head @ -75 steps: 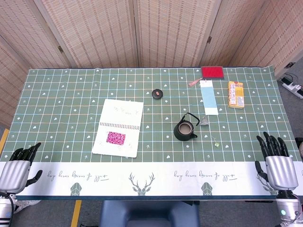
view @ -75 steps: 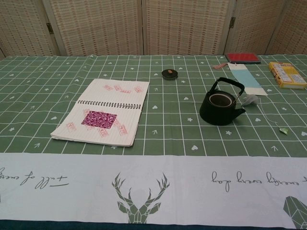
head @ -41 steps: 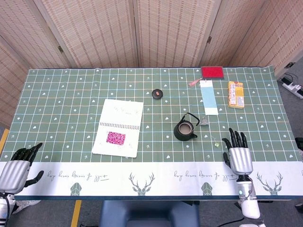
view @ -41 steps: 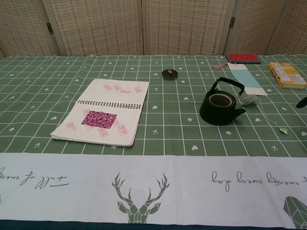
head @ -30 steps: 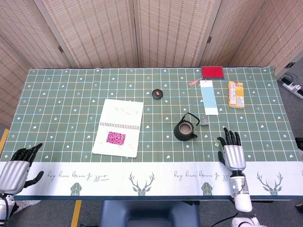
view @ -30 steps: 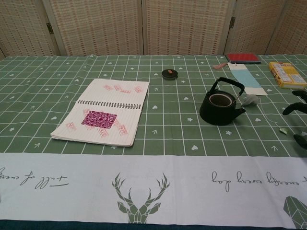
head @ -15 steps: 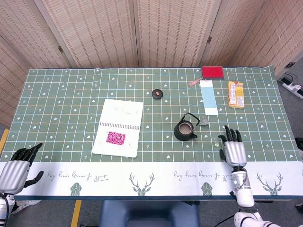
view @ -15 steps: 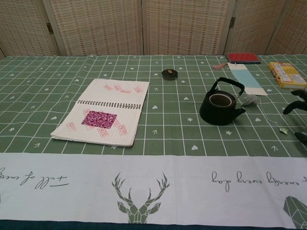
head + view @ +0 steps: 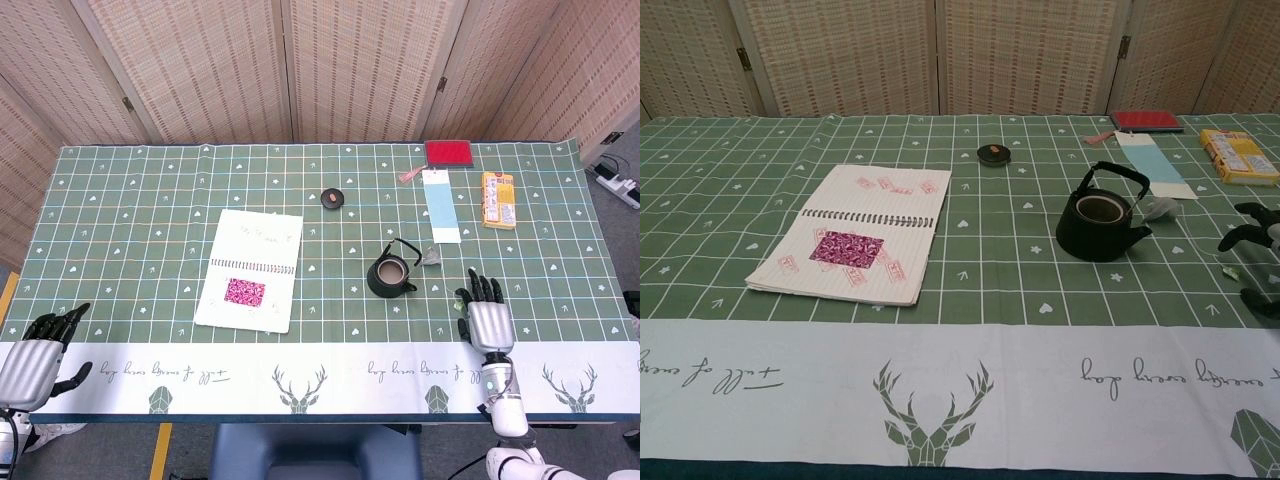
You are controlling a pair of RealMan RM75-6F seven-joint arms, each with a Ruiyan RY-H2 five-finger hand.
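Here, left hand (image 9: 28,362) hovers off the worktop's (image 9: 130,200) near-left corner, fingers spread, nothing in it. Open spiral notebook (image 9: 251,269) lies left of centre, a pink patch on its near page. Small black lid (image 9: 332,198) sits toward the far edge. Black teapot (image 9: 390,274) stands right of centre, a tea bag (image 9: 432,257) just beside it. Right hand (image 9: 487,315) is over the worktop near the front-right, fingers splayed, grasping nothing, its fingertips at a small green tag (image 9: 1230,271). Far right: blue strip (image 9: 440,205), red box (image 9: 449,152), yellow packet (image 9: 498,199).
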